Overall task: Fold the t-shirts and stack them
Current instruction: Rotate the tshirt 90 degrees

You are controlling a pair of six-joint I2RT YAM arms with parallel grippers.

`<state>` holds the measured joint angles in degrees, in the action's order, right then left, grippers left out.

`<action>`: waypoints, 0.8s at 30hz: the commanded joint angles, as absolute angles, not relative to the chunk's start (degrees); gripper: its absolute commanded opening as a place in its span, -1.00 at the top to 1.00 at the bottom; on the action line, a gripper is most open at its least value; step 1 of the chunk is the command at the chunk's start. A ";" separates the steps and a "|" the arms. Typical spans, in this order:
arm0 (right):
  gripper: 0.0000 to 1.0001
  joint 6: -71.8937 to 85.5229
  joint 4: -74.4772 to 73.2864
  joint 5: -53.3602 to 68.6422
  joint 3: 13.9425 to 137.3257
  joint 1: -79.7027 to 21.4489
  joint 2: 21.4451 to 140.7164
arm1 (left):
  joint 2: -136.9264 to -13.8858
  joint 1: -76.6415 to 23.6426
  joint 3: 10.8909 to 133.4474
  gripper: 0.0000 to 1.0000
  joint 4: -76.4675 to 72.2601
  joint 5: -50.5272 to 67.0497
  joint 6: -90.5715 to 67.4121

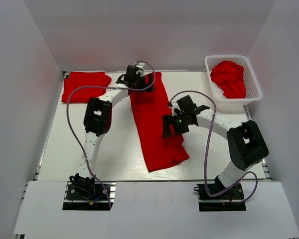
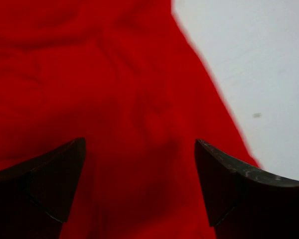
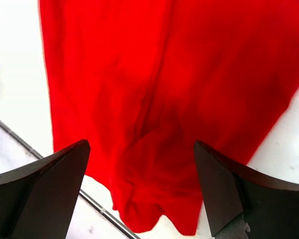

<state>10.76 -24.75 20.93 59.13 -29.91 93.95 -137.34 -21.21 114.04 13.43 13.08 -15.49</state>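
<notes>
Presently both reach inward: left end effector (image 2: 139, 140), right end effector (image 3: 142, 142) spread wide above t-shirt (image 1: 157, 139).

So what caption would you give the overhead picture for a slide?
Long red shirt mid-table beneath left arm and right arm, folded shirt far left, crumpled shirt in white basket.

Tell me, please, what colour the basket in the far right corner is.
The basket is white; the top view shows it best.
</notes>
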 commanded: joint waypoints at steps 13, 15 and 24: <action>-0.81 11.69 -24.87 16.34 70.48 -29.09 107.83 | -161.53 -22.15 142.53 -1.00 20.06 9.59 -15.37; -0.81 11.51 -25.31 16.87 73.90 -29.09 110.98 | -164.26 -22.15 143.26 -1.00 16.54 8.53 -19.15; -0.81 18.64 -22.50 17.84 86.58 -27.42 120.06 | -166.12 -21.01 146.16 -1.00 0.45 -2.01 -29.44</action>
